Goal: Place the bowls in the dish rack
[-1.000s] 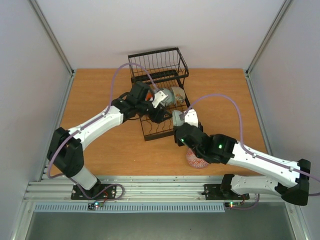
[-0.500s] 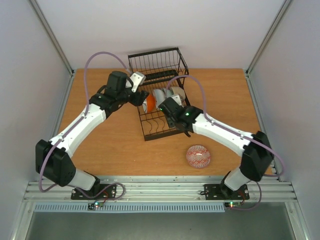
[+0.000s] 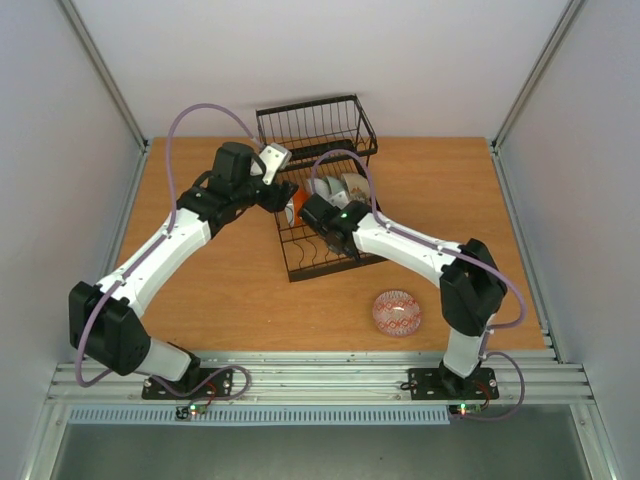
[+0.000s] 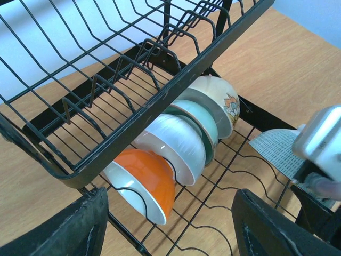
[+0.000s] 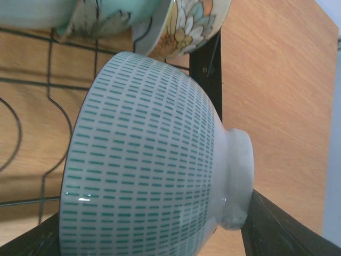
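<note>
The black wire dish rack [image 3: 318,262] stands at the table's middle back. Four bowls stand on edge in its row: orange [image 4: 146,186], white [image 4: 173,146], pale green [image 4: 201,120], cream floral [image 4: 221,98]. My left gripper [image 3: 280,193] is open and empty at the rack's left side, its fingers [image 4: 80,226] astride the orange bowl's end of the row. My right gripper [image 3: 320,214] is over the rack, shut on a white bowl with teal dashes [image 5: 149,165], held on edge beside the floral bowl [image 5: 186,26]. A dark red patterned bowl [image 3: 397,312] lies upside down on the table.
The rack's taller basket section [image 3: 315,125] is at the back. White walls and metal posts close in the wooden table [image 3: 220,290]. Both arms reach in over the rack from either side.
My left gripper pulled out of the rack to its left side. My right arm swung from near the red bowl to over the rack, carrying the teal-dashed bowl, then shifted further left.
</note>
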Available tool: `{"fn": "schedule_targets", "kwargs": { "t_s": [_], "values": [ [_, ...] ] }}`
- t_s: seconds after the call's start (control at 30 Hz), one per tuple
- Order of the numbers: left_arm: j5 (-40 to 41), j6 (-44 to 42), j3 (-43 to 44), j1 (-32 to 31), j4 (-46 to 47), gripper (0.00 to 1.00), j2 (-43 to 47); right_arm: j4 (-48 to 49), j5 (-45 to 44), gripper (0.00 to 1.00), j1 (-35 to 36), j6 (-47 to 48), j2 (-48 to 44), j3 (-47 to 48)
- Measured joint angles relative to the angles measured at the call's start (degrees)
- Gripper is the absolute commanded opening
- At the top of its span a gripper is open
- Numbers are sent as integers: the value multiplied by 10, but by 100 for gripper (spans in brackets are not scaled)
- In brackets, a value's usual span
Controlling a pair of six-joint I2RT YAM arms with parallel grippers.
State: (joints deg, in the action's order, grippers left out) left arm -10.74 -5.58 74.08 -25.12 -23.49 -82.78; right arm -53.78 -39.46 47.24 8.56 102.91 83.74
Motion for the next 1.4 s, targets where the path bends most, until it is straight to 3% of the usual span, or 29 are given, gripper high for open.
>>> {"fn": "schedule_targets", "kwargs": {
  "t_s": [0.7,0.83,1.07,1.4],
  "values": [
    [-3,0,0,1,0,64,12,-106,-94,8,-15,-30,196,106],
    [-4,0,0,2,0,64,12,-120,-100,24,-15,-37,206,118],
    [-5,0,0,2,0,64,12,-121,-104,96,-14,-38,209,119],
    [-5,0,0,2,0,64,11,-61,-67,99,-19,-24,201,78]
  ]
}}
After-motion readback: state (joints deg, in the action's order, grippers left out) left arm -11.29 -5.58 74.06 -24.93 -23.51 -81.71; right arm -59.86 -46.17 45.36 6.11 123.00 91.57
